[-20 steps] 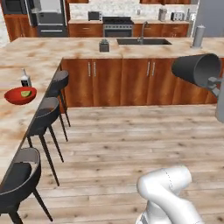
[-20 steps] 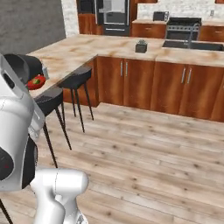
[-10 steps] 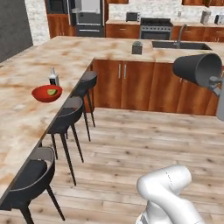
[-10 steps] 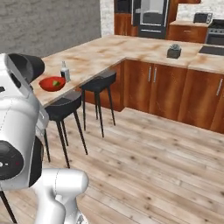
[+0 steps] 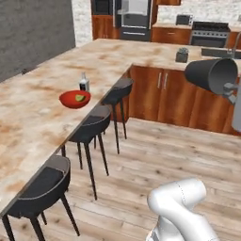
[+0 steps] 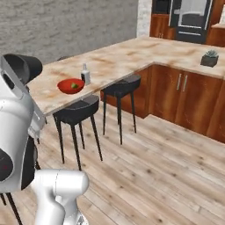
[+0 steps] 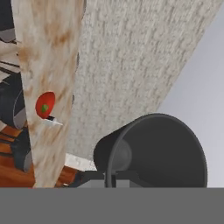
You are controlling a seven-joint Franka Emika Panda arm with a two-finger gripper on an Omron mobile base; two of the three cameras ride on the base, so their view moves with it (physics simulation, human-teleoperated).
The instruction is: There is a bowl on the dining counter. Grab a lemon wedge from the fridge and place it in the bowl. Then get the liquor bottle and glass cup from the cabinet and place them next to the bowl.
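Observation:
A red bowl (image 5: 74,99) stands on the light stone dining counter (image 5: 33,127), with a green lemon wedge (image 5: 80,98) inside it. Right beside the bowl stands a small clear liquor bottle (image 5: 84,83). High in the air and well to the right of the bowl, my gripper (image 5: 229,89) is shut on a dark glass cup (image 5: 210,75). That cup lies on its side with its mouth towards the camera. In the right base view the bowl (image 6: 69,86), bottle (image 6: 85,74) and cup (image 6: 23,67) show again. In the hand view the cup (image 7: 153,148) looms close, with the bowl (image 7: 45,105) far off.
Three dark bar stools (image 5: 89,127) line the counter's near edge above a wooden floor. The counter turns a corner over brown cabinets (image 5: 179,99), with a small potted plant (image 5: 181,55) on top. A fridge (image 5: 134,19) and a stove (image 5: 209,28) stand at the back.
The whole picture has shifted, so the base has moved: the dining counter, bowl and bottle now appear nearer the middle. The cup stays in my gripper.

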